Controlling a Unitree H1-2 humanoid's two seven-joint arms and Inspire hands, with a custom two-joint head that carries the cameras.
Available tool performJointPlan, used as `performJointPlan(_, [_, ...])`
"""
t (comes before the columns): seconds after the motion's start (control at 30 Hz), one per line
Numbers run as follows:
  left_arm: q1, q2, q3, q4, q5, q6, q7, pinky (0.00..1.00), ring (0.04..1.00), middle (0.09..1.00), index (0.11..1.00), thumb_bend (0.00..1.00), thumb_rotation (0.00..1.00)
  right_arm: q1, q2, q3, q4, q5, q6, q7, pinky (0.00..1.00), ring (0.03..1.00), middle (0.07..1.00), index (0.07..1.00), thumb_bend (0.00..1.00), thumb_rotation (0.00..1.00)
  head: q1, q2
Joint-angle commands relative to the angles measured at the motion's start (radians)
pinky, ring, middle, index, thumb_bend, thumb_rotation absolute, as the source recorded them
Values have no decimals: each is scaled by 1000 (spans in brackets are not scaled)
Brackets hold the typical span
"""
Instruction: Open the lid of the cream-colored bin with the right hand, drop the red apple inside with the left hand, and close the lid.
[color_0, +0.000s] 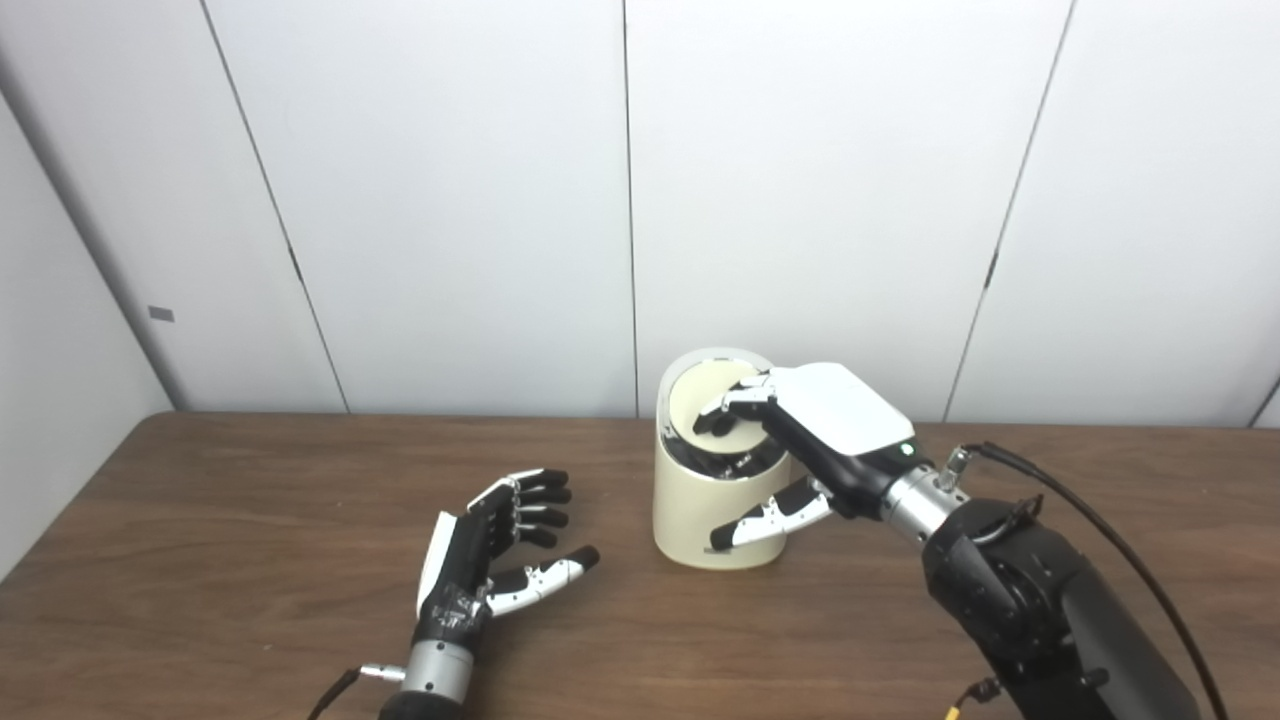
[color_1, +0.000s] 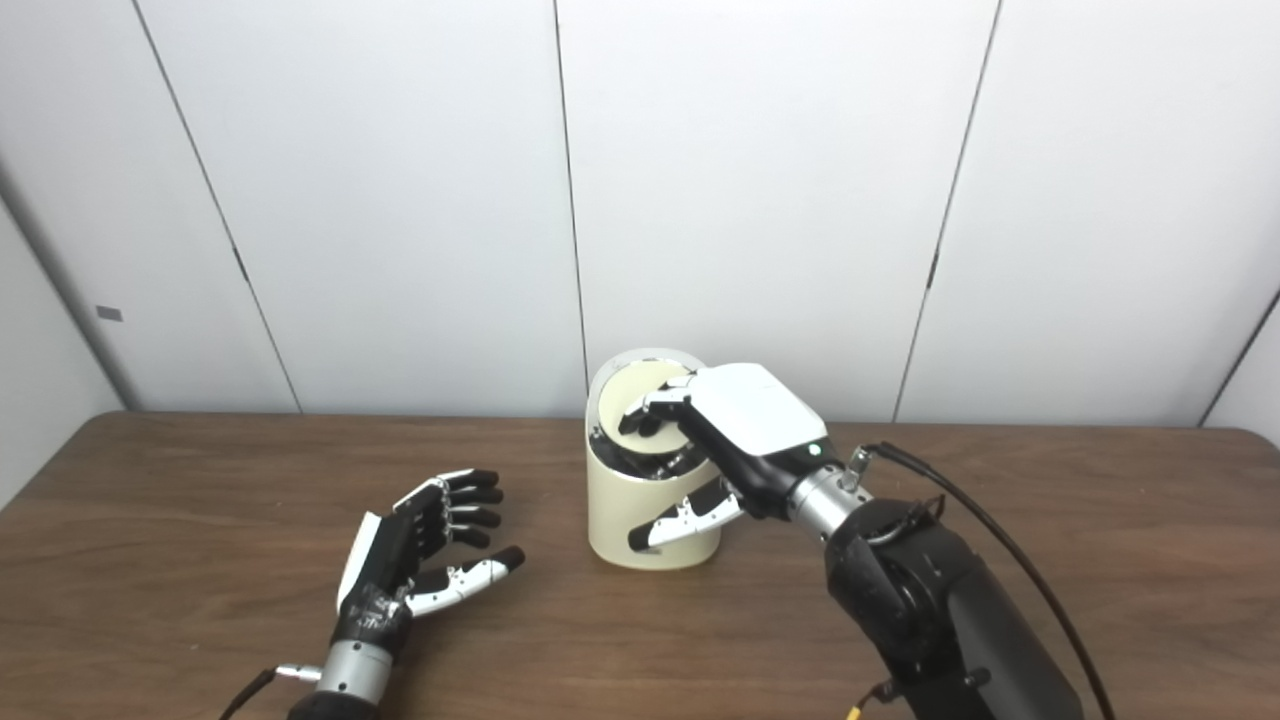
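The cream-colored bin stands upright at the middle of the brown table. Its lid is closed, with a dark, shiny rim around it. My right hand reaches over the bin from the right. Its fingertips rest on the lid's face, and its thumb lies across the bin's front wall. It grips nothing. My left hand is held above the table left of the bin, palm turned in, fingers apart and empty. No red apple is in view. I cannot see the bin's bottom.
The brown table runs to white wall panels behind. A black cable loops from my right wrist over the table at the right.
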Motion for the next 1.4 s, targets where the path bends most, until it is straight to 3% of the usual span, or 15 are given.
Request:
performJointPlan(0.0, [-9,5,3,-22,-5,-10,4,560,631,689,710,686,0,-16,-9,11,3,-24,31,47,860,837,697,718,681,433,3,5])
performJointPlan(0.57, [-10,6,5,-21,-9,-11,1,562,627,686,710,693,0,-8,-14,15,1,13,10,54,855,821,689,697,695,442,5,11])
performJointPlan(1.0, [-9,7,3,-18,-2,-10,1,557,628,689,710,691,0,-21,5,-82,-22,70,-36,-88,781,799,682,685,630,383,5,6])
performJointPlan(1.13, [-9,7,4,-17,-9,-10,-4,556,629,690,710,687,0,-22,12,-113,-29,71,-24,-115,701,790,672,682,646,377,3,4])
performJointPlan(1.37, [-9,7,2,-13,-2,-14,-2,564,629,690,711,685,0,-3,13,-151,-16,82,-43,-168,660,780,737,739,638,338,3,3])
